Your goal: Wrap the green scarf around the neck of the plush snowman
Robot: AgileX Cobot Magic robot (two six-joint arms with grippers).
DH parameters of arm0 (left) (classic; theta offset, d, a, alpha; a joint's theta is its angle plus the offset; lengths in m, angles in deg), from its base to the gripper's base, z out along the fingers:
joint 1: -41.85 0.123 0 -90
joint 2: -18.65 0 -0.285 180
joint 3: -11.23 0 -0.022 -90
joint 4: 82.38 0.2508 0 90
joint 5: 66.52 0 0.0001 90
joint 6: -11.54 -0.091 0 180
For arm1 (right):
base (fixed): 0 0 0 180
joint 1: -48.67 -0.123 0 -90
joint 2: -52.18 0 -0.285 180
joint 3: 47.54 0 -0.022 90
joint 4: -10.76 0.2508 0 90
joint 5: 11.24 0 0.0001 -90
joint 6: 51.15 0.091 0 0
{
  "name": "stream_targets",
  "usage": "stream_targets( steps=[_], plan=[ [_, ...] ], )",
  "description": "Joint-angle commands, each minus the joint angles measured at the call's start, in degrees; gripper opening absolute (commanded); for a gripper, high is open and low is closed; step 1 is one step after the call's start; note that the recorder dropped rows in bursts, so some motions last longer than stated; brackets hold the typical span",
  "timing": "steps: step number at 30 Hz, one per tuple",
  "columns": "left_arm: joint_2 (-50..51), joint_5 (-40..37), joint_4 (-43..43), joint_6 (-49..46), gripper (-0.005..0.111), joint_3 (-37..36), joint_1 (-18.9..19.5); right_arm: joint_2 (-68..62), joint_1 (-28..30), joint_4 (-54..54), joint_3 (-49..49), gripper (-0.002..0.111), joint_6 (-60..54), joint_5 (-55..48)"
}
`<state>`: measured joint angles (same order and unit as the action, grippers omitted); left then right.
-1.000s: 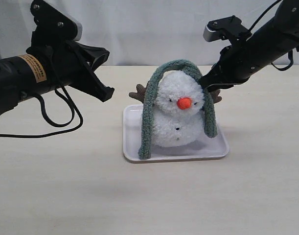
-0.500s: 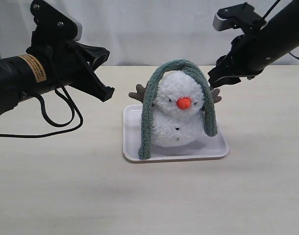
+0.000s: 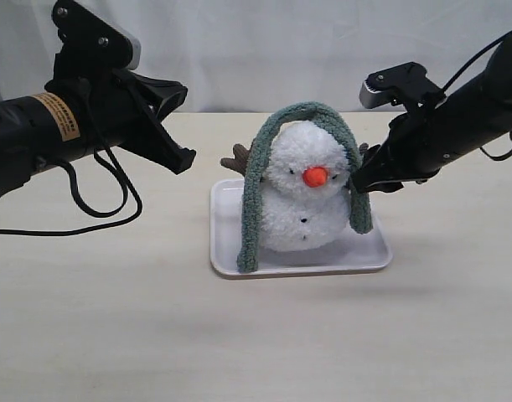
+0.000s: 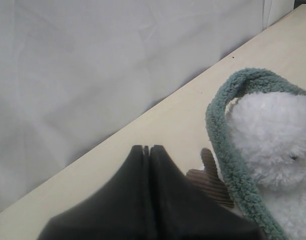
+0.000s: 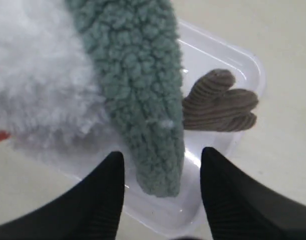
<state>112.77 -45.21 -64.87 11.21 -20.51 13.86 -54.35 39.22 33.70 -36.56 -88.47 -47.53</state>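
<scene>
Since the preceding frames the right gripper [image 3: 357,186] has come down from above shoulder height to beside the snowman's body; the left arm is unchanged.

Container: a white rectangular plastic tray [image 3: 230,253] holds the fluffy white plush snowman [image 3: 304,201], upright, orange nose forward.

Task item: the long sage-green fuzzy scarf [image 3: 304,110] lies arched over the snowman's head, not at its neck, with both ends hanging down its sides over the tray.

Markings: a yellow label [image 3: 61,115] on the left arm, print too small to read.

Right gripper [image 5: 163,152]: partly open, one finger on either side of the hanging scarf end, no contact evident, nothing held.

Left gripper [image 4: 146,148]: fingers pressed together, empty, apart from the snowman.
</scene>
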Motion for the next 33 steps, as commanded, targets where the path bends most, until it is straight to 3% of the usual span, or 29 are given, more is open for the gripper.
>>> stream_targets(
  steps=[1,4,9,17,25,33],
  plan=[
    [0.17,0.22,-0.01,0.33,0.000,-0.13,0.11,-2.48,-0.08,6.02,0.60,0.046,-3.45,3.99],
    [0.17,0.22,-0.01,0.33,0.000,-0.13,0.11,-2.90,-0.08,6.82,0.60,0.040,-3.47,5.40],
    [0.17,0.36,-0.01,0.33,0.000,-0.13,0.11,-2.37,-0.08,6.17,0.34,0.005,-4.49,4.42],
    [0.17,0.48,-0.01,0.33,0.000,-0.13,0.11,1.60,-0.08,6.06,0.05,0.004,-3.15,3.98],
    [0.17,0.71,-0.01,0.33,0.000,-0.13,0.11,1.36,-0.08,-8.43,-8.95,0.004,17.53,-4.69],
    [0.17,0.81,-0.01,0.33,0.000,-0.13,0.11,-4.02,-0.08,-9.51,-11.46,0.004,19.76,-10.51]
  ],
)
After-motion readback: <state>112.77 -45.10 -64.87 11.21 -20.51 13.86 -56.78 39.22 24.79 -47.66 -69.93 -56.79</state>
